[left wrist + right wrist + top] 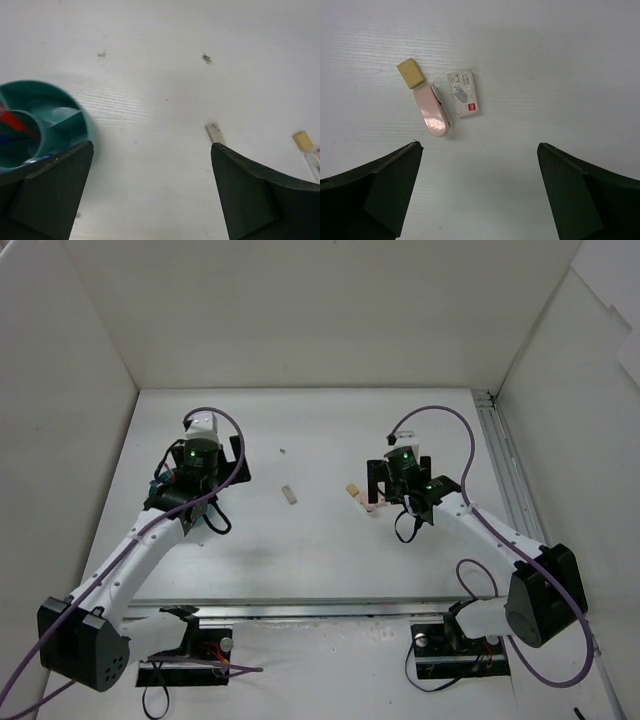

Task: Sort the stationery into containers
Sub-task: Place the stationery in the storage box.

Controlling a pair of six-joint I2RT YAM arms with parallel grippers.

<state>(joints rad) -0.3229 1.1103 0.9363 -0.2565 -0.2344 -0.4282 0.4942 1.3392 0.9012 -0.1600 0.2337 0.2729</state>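
White walls close in a white bench [330, 560] where two arms work over scattered stationery. At left, the left fingers [50, 195] stand wide apart and empty, one finger overlapping the near rim of a round teal-green plastic bowl [65, 125]. Its inner teal cylinder [39, 142] holds a thin red pen [17, 124] and something blue. A small flat whitish eraser [290, 494] lies on bare bench between the arms. At right, the right fingers [580, 190] hover spread and empty above a tan block eraser [410, 73], a glossy pink oblong item [433, 111] and a small white printed box [463, 93], huddled together well apart from the bowl.
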